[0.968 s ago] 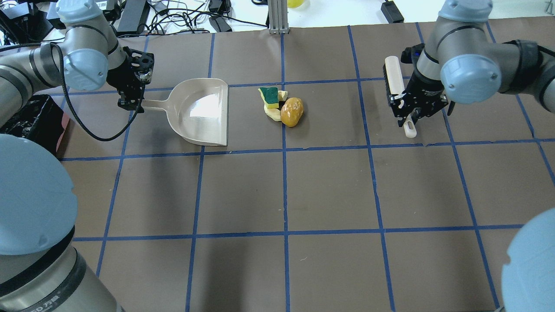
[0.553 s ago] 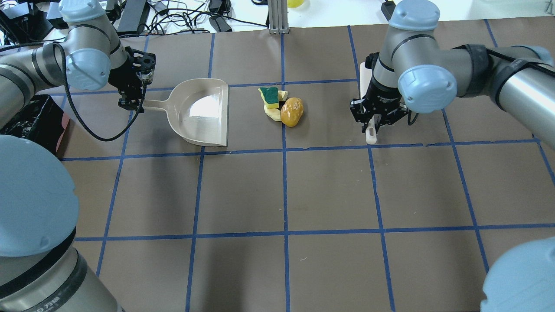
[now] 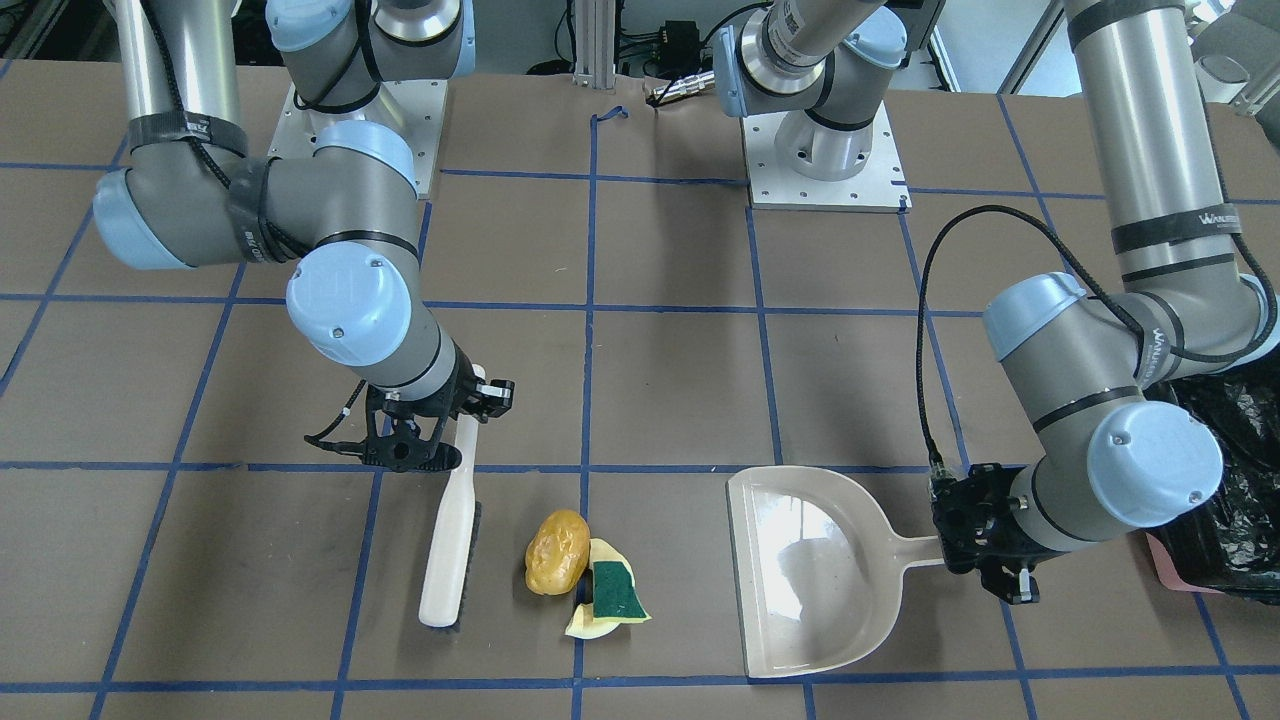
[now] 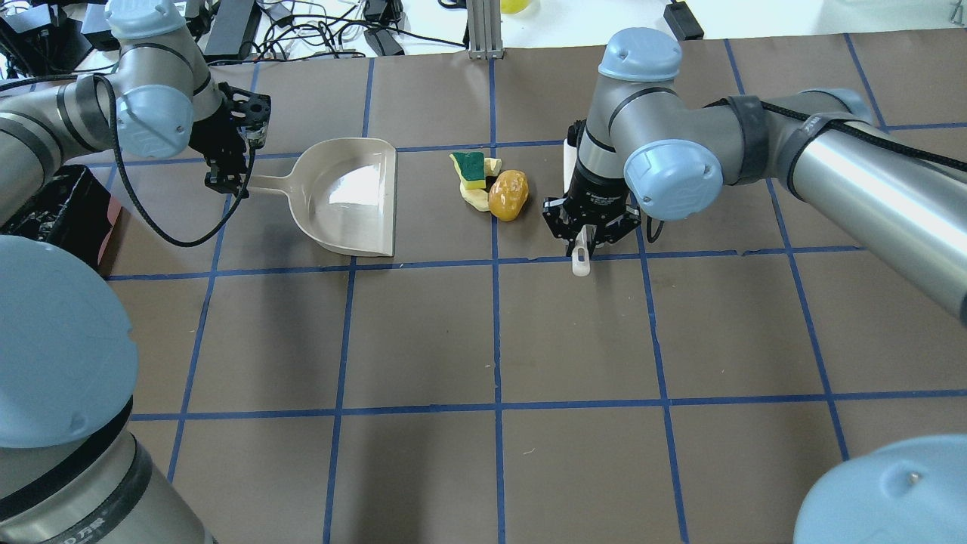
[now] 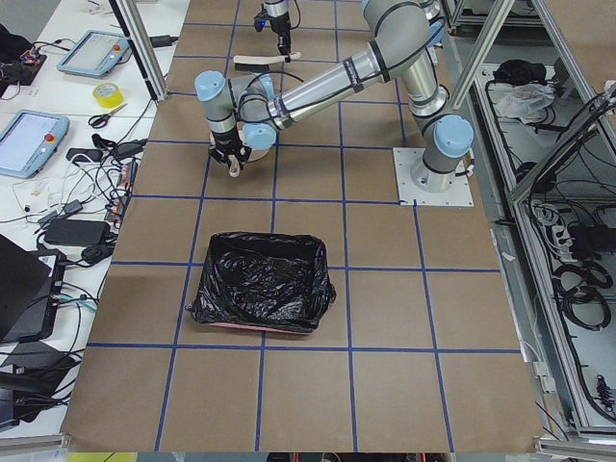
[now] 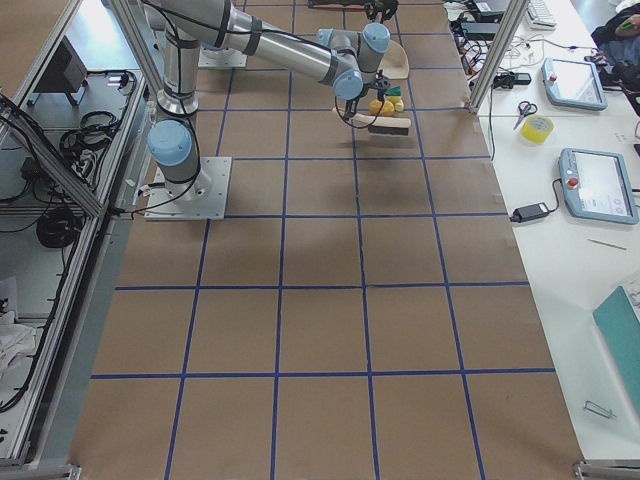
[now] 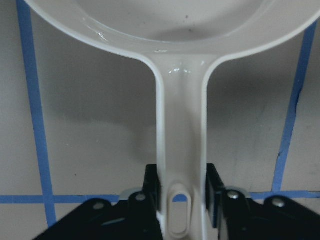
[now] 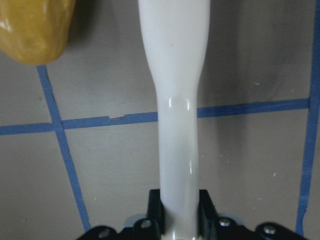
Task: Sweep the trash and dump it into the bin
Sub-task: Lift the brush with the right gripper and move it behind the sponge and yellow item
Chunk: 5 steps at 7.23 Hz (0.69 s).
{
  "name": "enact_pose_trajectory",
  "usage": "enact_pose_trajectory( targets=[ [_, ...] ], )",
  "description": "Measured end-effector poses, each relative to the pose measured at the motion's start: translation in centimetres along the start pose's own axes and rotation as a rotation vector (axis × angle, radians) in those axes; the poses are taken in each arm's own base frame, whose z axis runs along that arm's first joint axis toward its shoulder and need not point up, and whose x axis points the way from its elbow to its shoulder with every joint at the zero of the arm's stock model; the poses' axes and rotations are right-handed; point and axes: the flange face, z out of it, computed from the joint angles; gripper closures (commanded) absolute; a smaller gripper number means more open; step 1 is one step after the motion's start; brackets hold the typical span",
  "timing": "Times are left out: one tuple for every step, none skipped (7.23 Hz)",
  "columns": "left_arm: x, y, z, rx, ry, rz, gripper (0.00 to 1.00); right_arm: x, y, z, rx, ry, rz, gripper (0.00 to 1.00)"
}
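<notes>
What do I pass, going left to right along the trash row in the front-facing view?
brush → potato-like lump → green-topped sponge piece → dustpan → left gripper → bin

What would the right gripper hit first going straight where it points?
The right gripper points roughly down, shut on the brush, so likely the table right below; potato lies aside.

We saw a brown desk (image 4: 574,340) gridded with blue tape. The dustpan (image 4: 351,196) was glossy beige. The brush (image 3: 448,540) was cream-white with dark bristles. The lump (image 4: 508,195) was mottled yellow-brown, the sponge (image 4: 473,168) yellow with a green top, and the scraps (image 3: 590,625) pale yellow. The bin (image 3: 1165,568) was pink and its bag (image 5: 262,284) shiny black. The left end effector (image 4: 227,181) and right end effector (image 4: 580,240) were black. The arms (image 4: 755,143) were grey with pale-blue caps.
</notes>
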Motion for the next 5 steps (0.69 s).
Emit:
enact_pose_trajectory(
  targets=[
    [0.0,0.0,0.0,0.0,0.0,-0.001,0.86,-1.6,0.0,0.3,-0.002,0.004,-0.012,1.0],
    [0.0,-0.1,0.0,0.0,0.0,-0.002,0.86,-2.9,-0.1,0.7,-0.002,0.007,-0.02,1.0],
    [0.0,-0.1,0.0,0.0,0.0,-0.002,0.86,-3.8,-0.5,1.0,-0.002,0.008,-0.025,1.0],
    [0.0,-0.1,0.0,0.0,0.001,-0.002,0.86,-4.3,-1.1,1.2,0.0,0.008,-0.027,1.0],
    [0.0,-0.1,0.1,0.0,0.002,-0.002,0.86,-4.9,-1.8,1.3,0.003,0.008,-0.026,1.0]
  ],
)
